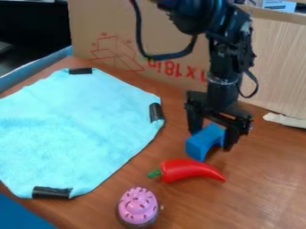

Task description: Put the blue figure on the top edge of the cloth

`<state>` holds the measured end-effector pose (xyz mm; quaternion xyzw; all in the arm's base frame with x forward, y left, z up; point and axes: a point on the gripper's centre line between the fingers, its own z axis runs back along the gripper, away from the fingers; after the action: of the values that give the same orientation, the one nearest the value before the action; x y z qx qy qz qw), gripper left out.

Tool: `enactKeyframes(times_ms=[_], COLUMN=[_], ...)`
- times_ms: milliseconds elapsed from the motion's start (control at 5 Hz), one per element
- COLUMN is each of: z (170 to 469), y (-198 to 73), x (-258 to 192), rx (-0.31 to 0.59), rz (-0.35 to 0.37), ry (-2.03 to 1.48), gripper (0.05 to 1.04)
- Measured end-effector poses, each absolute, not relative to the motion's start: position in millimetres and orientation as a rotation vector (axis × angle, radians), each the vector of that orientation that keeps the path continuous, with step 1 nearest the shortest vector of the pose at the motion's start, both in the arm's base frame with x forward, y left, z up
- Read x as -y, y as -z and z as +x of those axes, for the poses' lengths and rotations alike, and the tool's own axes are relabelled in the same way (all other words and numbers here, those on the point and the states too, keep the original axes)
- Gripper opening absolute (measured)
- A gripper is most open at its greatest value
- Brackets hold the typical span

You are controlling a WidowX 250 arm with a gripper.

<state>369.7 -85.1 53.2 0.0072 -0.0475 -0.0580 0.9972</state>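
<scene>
With your gripper (211, 139) right of centre in the frame, its fingers well parted astride the blue figure (204, 137), no firm hold evident, expect a light, stiff, slightly slick arch, best pinched squarely mid-body.

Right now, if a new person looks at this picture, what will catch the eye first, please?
Probably the large light-blue cloth, spread over the left side of the brown wooden table. Next comes the glossy red toy pepper with a green stem, lying to its right in the view. Just beyond the pepper, the bright blue arch-shaped block stands out against the black gripper.
</scene>
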Motion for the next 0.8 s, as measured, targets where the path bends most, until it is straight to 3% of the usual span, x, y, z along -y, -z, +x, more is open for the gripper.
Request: enactKeyframes(times_ms=[200, 400, 600, 800], z=[371.9, 369.3, 361.7, 359.2], y=[-40.4, -40.5, -51.5, -88.3], x=[78.4, 74.9, 67.4, 56.0], rx=[0.067, 0.043, -0.019, -0.016], rz=[0.024, 0.017, -0.041, -0.122], ry=[0.108, 0.092, 0.067, 0.030], gripper=[0.975, 0.705, 0.603, 0.603])
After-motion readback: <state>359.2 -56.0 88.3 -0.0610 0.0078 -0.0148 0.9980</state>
